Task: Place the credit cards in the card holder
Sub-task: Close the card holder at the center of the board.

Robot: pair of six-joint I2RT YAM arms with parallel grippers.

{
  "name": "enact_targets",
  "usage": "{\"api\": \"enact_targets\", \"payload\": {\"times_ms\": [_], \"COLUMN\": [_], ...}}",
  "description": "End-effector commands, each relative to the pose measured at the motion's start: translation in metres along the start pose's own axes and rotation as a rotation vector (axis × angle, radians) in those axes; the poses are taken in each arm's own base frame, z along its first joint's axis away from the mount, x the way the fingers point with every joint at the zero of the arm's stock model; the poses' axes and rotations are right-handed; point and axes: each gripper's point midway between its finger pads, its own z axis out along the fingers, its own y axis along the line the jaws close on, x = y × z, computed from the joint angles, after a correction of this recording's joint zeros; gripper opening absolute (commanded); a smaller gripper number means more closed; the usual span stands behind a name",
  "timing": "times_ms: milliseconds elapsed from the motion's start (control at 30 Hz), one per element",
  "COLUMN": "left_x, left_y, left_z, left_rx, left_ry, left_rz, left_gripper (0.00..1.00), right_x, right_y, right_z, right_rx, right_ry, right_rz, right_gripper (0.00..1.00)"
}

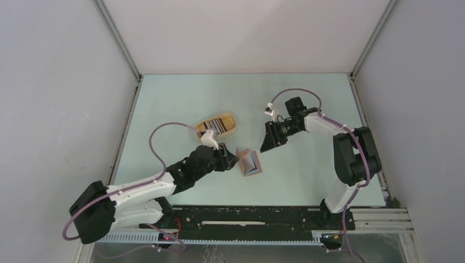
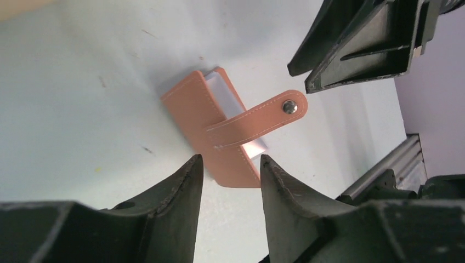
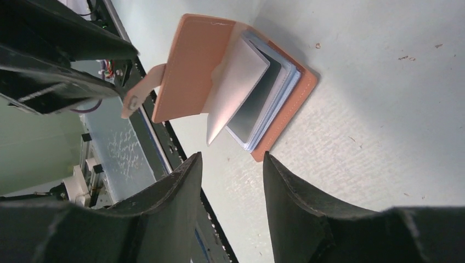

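We are seeing left gripper [image 2: 230, 160] and right gripper [image 3: 231, 157] half-open, empty; light, floppy holder [image 3: 192, 66] probably pinches best at spine.

Card holder [image 3: 186, 66] reddish-brown; cards [image 3: 257, 104] grey-blue, prob.

Reddish-brown card holder [image 3: 189, 66] half-open, cards [image 3: 263, 98] inside.

Both arms reach inward — left hand [image 2: 230, 165], right hand [image 3: 231, 163] agape.
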Motion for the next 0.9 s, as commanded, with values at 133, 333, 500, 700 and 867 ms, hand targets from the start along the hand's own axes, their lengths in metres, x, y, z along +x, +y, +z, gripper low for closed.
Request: {"api": "enact_targets", "payload": {"times_ms": [133, 333, 500, 700, 867], "left_x": [-0.003, 0.004, 0.004, 0.006, 0.014], "left_y": [0.03, 0.023, 0.015, -0.005, -0.014], "left_z": [-0.005, 0.011, 0.018, 0.039, 0.056], "left_rx": [-0.138, -0.142, -0.135, -0.095, -0.084], "left_ry": [-0.038, 0.025, 0.074, 0.154, 0.217], "left_rz": [-0.004, 0.011, 0.034, 0.034, 0.026], "left_gripper": [0.32, 0.28, 0.29, 0.3, 0.31], "right_x": [0.012, 0.024, 0.029, 0.03, 0.029], "right_y": [-0.026, -0.035, -0.038, -0.038, -0.037], "right_z": [0.024, 0.036, 0.044, 0.049, 0.049], "right_rx": [0.106, 0.124, 0.119, 0.107, 0.094], "right_ry": [0.089, 0.141, 0.171, 0.18, 0.178], "right_rz": [0.04, 0.101, 0.125, 0.143, 0.152], "right_gripper": [0.51, 0.39, 0.35, 0.32, 0.31]}}
